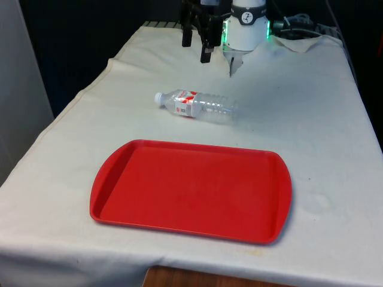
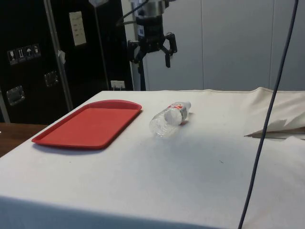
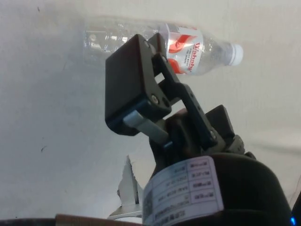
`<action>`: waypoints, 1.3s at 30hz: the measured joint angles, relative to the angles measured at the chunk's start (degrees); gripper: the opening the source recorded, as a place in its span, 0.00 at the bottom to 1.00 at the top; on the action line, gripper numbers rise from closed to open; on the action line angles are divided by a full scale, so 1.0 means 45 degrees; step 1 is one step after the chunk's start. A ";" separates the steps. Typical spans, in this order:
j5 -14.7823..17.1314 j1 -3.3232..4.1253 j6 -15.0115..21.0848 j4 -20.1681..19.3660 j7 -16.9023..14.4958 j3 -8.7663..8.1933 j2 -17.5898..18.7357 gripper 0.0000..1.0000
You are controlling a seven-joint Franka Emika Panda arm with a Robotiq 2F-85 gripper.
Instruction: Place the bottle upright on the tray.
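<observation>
Bottle point(image 1: 196, 105) is lying flat on its side on the desk point(image 1: 311, 119), not on the tray point(image 1: 191, 188) at all. It's a clear plastic one with a white cap and a red and white label, and it's sitting just beyond the tray's far edge, near it but not touching. In the front view the cap is pointing toward the front view's left, and the body is running off to the front view's right at a slight angle.

End effector point(image 2: 151, 51) is hanging up in the air well above the desk, farther back than the bottle, and it isn't touching anything. In the side view its black fingers point(image 2: 167, 52) are pointing down and spreading wide apart with nothing between them, so it's wide and carrying nothing. In the front view it point(image 1: 197, 42) is showing at the far end of the desk, behind the bottle and a bit above it in the picture.

From the wrist view the bottle point(image 3: 155, 44) is lying crosswise past the end effector's fingers point(image 3: 129, 89), clear of them, label facing up.

Red tray is sitting flat on the white cloth, closer to the desk's near end, with nothing on it
</observation>
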 measured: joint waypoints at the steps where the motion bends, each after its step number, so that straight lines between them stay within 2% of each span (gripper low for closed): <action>1: -0.0013 0.0000 0.0000 0.0000 0.0140 0.0000 0.0013 1.00; 7: -0.0025 0.0000 -0.0013 0.0000 0.0407 -0.0013 0.0064 1.00; 33: -0.0013 0.0000 -0.0013 -0.0178 0.2381 -0.0051 0.0407 1.00; 39: 0.0000 0.0000 0.0000 -0.0229 0.2597 -0.0064 0.0407 1.00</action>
